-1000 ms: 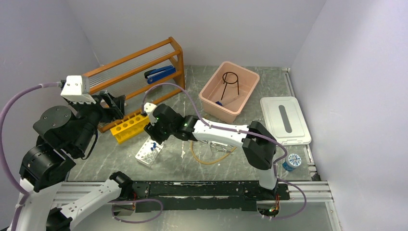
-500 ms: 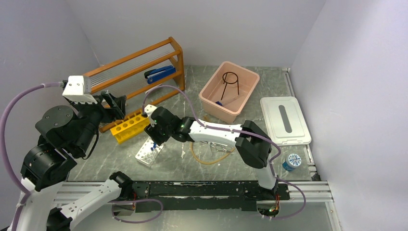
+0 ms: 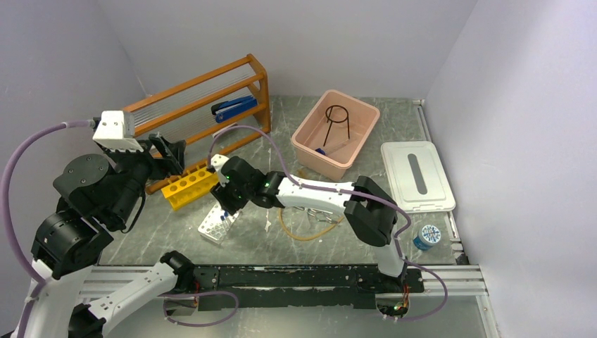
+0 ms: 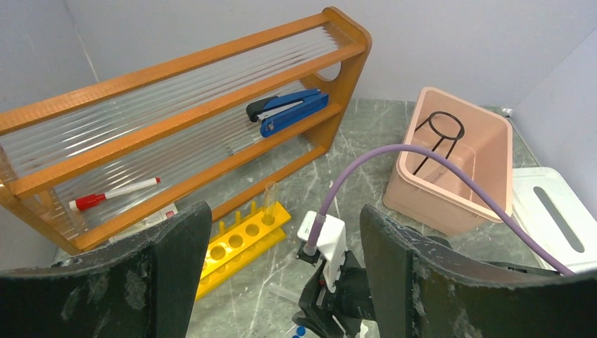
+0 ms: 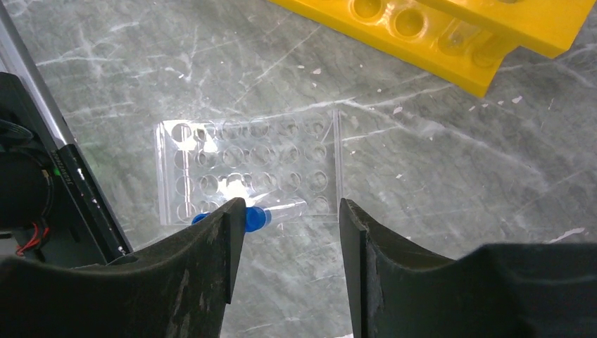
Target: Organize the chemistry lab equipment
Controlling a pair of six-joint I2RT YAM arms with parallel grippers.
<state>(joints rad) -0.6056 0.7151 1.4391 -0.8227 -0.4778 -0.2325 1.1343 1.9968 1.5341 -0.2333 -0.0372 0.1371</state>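
My right gripper [image 3: 227,205] is open and hovers low over a clear well plate [image 5: 246,167], also in the top view [image 3: 217,224]. A blue-capped vial [image 5: 276,213] lies on the plate's near edge, just beyond my right gripper [image 5: 290,208]; its cap is by the left fingertip. A second blue cap [image 5: 200,218] peeks from behind that finger. My left gripper [image 3: 171,152] is open and empty, raised above the yellow tube rack [image 3: 189,184]. The black wire tripod [image 3: 338,120] stands in the pink bin [image 3: 303,141]. The amber tube [image 3: 303,236] and metal tongs [image 3: 322,214] lie under my right arm.
The orange wooden shelf [image 4: 176,120] holds a blue stapler [image 4: 285,111] and a red-capped marker [image 4: 112,193]. The yellow rack [image 4: 239,243] holds one glass tube [image 4: 269,201]. A white lid [image 3: 417,176] and a blue-lidded jar [image 3: 426,236] sit at the right.
My right gripper has shifted slightly down toward the clear well plate. The left arm has barely moved.
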